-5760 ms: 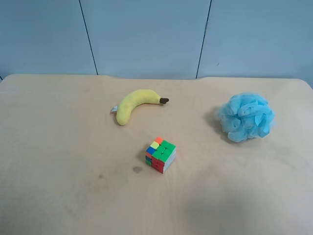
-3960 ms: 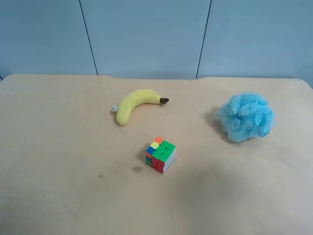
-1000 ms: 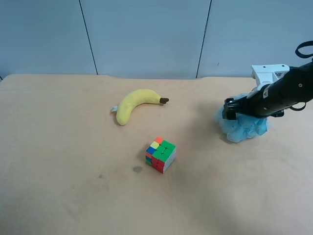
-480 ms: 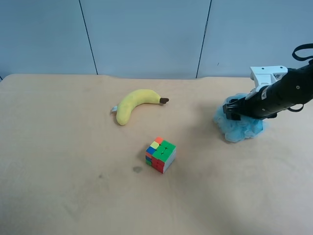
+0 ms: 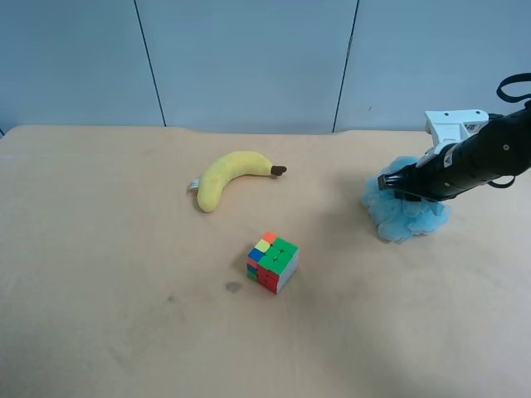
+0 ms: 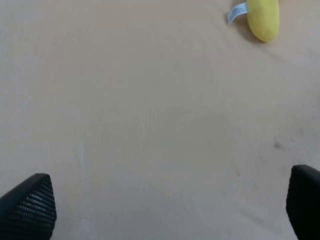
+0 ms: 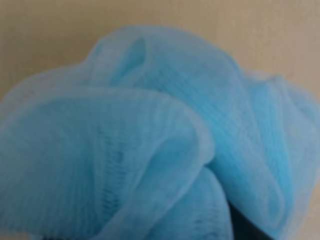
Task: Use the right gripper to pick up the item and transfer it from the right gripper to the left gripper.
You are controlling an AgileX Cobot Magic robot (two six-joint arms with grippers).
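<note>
Pouf point(image 5: 406, 217) at 2 o'clock of cube point(image 5: 272, 262) looks light, squashy: R gripper point(image 5: 397, 184) (can't say if clamped) should bite deep mid-ruffles; L gripper point(image 6: 165, 205) gapes.

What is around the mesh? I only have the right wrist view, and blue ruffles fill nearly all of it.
Observer: In the exterior high view the right gripper is pressed into the top of the pouf, which looks to rest on the table.
Operator: Is anything crowding it?
Observer: No. A puzzle cube and a plush banana lie well apart from it, toward the middle of the table.
Operator: And the other arm?
Observer: The left wrist view shows the left gripper open over bare table, holding nothing. Only the banana's tagged end is in its view.
</note>
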